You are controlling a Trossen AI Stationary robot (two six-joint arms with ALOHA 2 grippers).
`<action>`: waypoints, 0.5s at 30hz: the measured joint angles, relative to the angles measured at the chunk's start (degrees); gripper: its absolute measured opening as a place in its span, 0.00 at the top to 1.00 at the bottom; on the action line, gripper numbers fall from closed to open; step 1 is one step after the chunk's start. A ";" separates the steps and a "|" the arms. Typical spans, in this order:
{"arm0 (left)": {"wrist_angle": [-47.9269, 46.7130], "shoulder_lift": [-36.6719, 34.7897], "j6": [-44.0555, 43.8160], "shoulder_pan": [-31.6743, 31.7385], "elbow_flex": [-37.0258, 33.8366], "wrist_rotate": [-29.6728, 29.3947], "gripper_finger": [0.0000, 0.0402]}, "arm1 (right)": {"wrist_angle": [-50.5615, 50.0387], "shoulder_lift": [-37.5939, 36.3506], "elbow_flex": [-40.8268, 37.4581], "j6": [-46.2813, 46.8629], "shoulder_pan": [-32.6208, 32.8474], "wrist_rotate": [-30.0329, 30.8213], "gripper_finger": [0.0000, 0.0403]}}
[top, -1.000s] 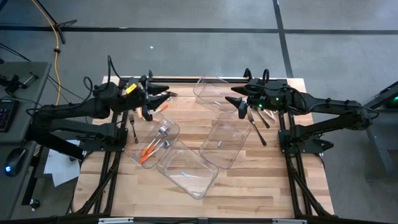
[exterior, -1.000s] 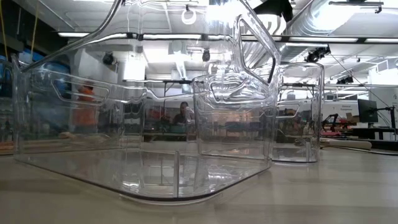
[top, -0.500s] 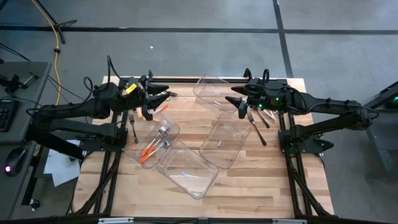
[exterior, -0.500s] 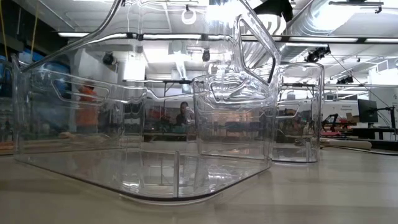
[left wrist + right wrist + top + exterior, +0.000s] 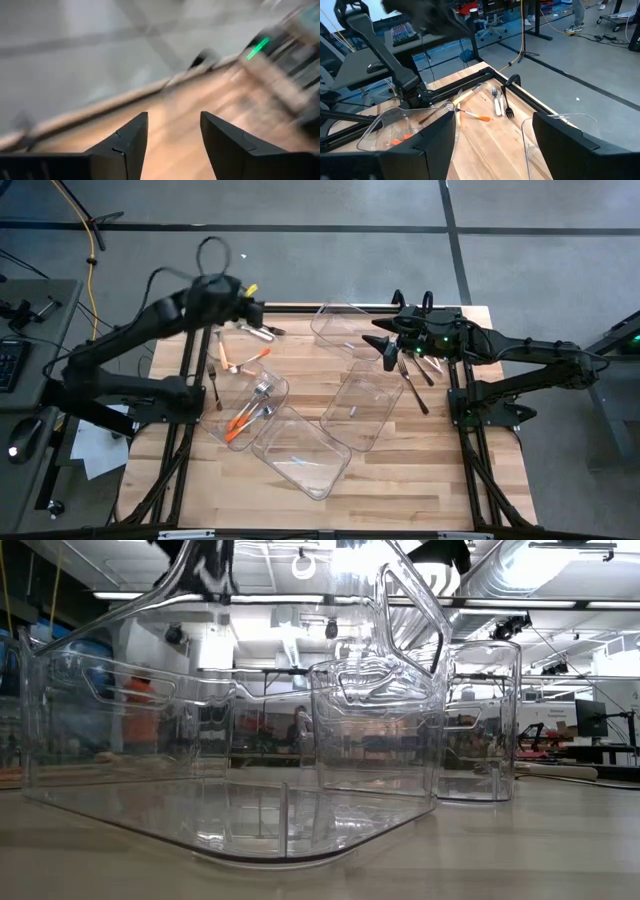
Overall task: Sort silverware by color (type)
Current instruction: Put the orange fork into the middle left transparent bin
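1. The left hand (image 5: 243, 292), its fingers apart and empty, is coming down toward the silverware (image 5: 245, 360); the pieces are now lying below it on the desk (image 5: 400, 470).
2. No piece is lifting, so sorting is not advancing.
3. The right hand (image 5: 385, 348) is waiting, fingers apart, beside the black forks (image 5: 412, 375).

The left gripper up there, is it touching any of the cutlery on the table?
Apart. The left wrist view shows the left gripper open with only bare wood between its fingers, nothing held.
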 joint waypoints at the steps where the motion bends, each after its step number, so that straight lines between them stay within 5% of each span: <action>1: -3.76 2.16 0.02 1.76 0.97 1.25 0.57 | 0.00 0.00 0.00 0.02 0.00 0.00 0.38; 8: -20.68 15.39 1.32 8.35 0.54 10.46 0.57 | -0.02 0.00 0.00 0.55 0.00 0.09 0.38; 15: -18.55 25.21 4.07 9.37 -3.03 14.62 0.57 | -0.04 0.00 0.00 2.16 0.00 0.06 0.38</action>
